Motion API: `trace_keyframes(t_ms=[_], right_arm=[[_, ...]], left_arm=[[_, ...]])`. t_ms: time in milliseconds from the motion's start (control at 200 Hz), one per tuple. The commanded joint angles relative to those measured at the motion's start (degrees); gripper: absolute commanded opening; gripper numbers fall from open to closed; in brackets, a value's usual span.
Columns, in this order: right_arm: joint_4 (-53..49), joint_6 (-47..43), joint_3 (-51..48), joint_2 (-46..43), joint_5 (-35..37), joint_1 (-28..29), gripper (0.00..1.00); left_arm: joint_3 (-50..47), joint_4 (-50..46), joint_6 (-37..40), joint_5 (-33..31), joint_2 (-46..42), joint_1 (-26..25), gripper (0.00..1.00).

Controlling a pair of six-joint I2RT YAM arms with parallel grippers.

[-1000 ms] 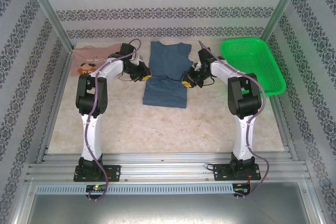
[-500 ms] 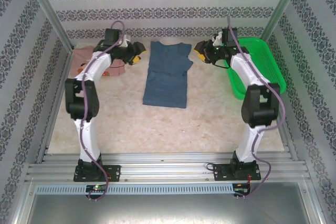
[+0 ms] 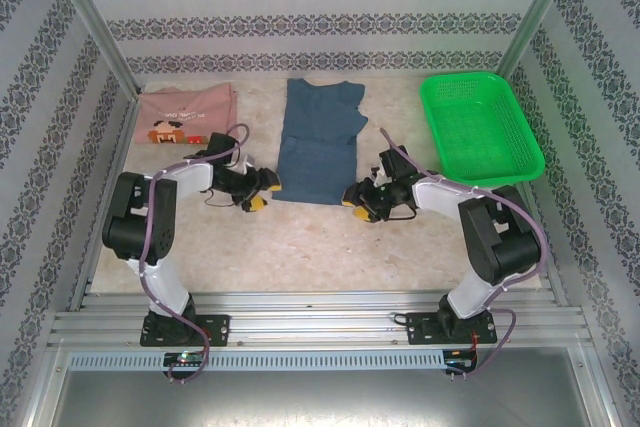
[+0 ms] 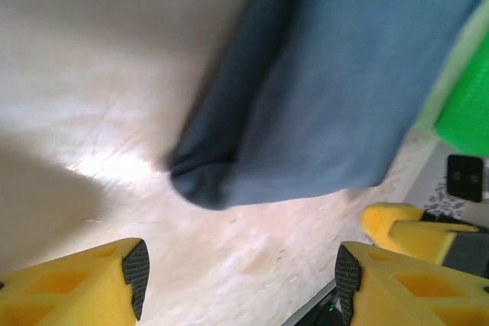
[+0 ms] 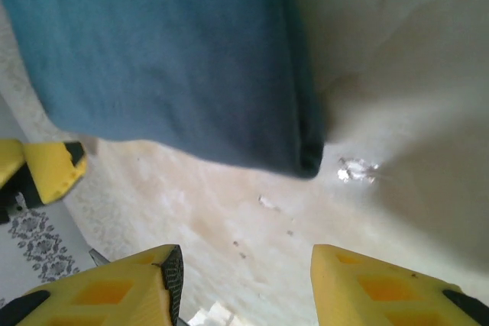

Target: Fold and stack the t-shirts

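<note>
— Lying where is the slate-blue t-shirt (image 3: 318, 142)?
— It is lying flat in the middle of the tabletop (image 3: 300, 247). The pink t-shirt (image 3: 185, 115) is resting at the back left.
— And the fingers?
— The left fingers (image 4: 92, 288) and right fingers (image 5: 114, 295) are standing spread apart, gripping nothing, just beside its near corners.

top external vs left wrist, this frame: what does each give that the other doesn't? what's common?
Top external adds: the pink t-shirt flat at the back left, the blue t-shirt in whole folded outline, and the left gripper and right gripper flanking its near edge.
Left wrist adds: a close look at the blue t-shirt's near left corner, its folded-over edge lying on the table, with the left gripper open and empty just short of it.
Shared: blue t-shirt, green basket, table.
</note>
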Motion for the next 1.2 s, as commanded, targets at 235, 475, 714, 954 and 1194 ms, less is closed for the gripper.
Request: trace_keyframes(t_ms=[235,475,714,954,1194], right_arm=[[6.89,0.45,4.66,7.76,2.02,-0.16,0.49],[4.65,-0.16,9.51,12.37,3.72,-1.57,0.45],[2.21,0.54,10.91,13.21,3.39,-1.88,0.18],[-2.85,1.80,5.06,4.09,4.15,-0.34,0.03],[-4.08,9.17,-7.17,-7.33,6.83,7.43,0.03]], left_arm=[[0.89,10.06,-4.07,-0.33,4.42,-2.09,0.64],[5.40,12.75,-5.70,-1.77,9.17,-2.38,0.57],[7.02,10.25,-4.66,-1.97,10.68,-3.34,0.22],[-1.24,8.47,-3.29,-1.95,1.46,-3.72,0.04],[-20.89,9.16,-7.24,-4.61,-14.16,-6.26,0.01]])
